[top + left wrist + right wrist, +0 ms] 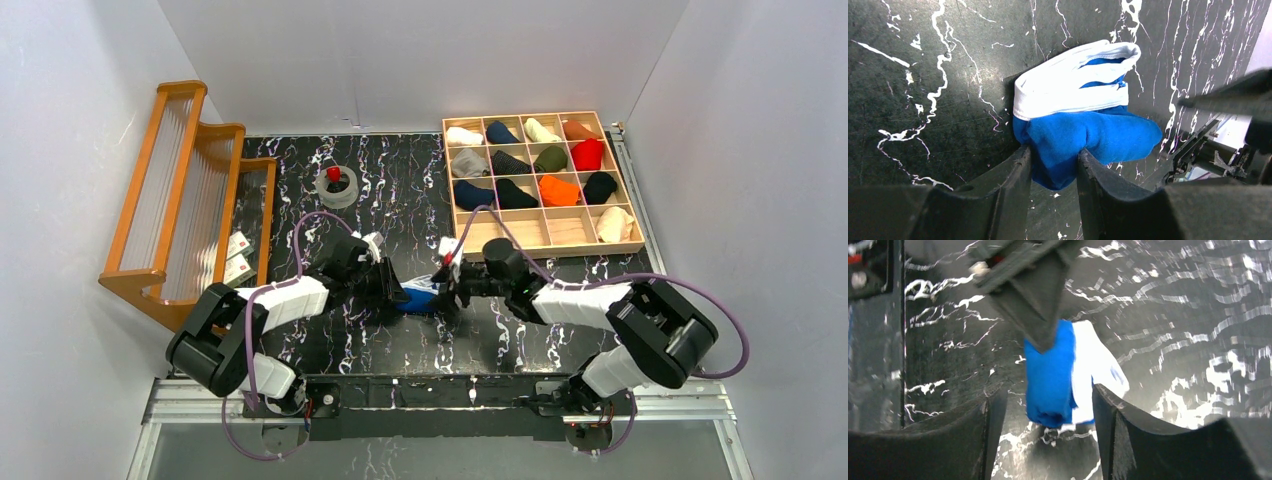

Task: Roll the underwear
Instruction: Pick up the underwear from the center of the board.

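where it is: the blue underwear sits a bit toward 6 o'clock from the middle of the bench, right between my two arms; it's bundled into a short roll, with the white waistband wrapped round one half

left end effector: clenched on the blue end of the roll; in its wrist view both fingers dig into the fabric, which bulges between them; I reckon the pinch is there so the roll can't spring open

right end effector: released; jaws wide either side of the roll, bench showing only in the gap by the left finger, touching nothing; it comes in from 3 o'clock against the left one at 9, so my guess is it's lined up to take or tidy the other end

what overhead gives me: the layout; the wooden tray is at 1 o'clock, most compartments filled with rolled bundles, a few in the near row bare; probably where this one goes; but the arms hide most of the roll

what the wrists give me: left wrist shows the waistband layers and the actual grip contact; right wrist, blurry, shows that gap

orange pair: there's an orange bundle in the tray; too small to tell if it's the other pair
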{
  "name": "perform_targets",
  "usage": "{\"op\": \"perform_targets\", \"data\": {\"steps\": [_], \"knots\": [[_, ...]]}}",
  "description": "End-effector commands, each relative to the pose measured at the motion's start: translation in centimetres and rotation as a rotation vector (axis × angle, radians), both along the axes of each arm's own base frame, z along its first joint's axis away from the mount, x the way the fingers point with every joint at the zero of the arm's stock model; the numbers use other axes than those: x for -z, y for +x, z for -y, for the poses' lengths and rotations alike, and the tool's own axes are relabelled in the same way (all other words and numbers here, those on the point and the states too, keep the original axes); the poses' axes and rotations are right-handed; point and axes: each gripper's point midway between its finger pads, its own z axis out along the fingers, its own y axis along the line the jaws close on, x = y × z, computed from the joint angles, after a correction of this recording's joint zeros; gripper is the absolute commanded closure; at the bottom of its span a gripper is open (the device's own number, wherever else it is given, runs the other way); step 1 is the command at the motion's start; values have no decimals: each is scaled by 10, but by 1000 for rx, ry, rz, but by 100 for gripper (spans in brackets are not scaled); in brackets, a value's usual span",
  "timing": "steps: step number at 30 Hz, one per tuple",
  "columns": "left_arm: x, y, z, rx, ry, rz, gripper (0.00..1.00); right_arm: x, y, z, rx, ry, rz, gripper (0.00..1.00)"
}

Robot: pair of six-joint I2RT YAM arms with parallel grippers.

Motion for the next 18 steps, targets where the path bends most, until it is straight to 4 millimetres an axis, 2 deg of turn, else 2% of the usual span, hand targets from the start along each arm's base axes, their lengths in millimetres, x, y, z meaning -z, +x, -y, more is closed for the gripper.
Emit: {"op": "perform_targets", "data": {"steps": [1, 8, 12, 15, 18], "knots": [[37, -26, -33, -6, 181, -110, 67, -4, -8, -22, -217, -46, 419, 32], [36, -25, -31, 2, 174, -111, 67, 24, -5, -33, -283, -155, 581, 37], [37, -30, -34, 10, 189, -130, 67, 49, -3, -28, -263, -219, 544, 46], [33, -28, -33, 2, 182, -120, 67, 65, 8, -21, -168, -280, 486, 51], [27, -25, -32, -4, 172, -102, 65, 77, 4, -19, -168, -315, 401, 60]]}}
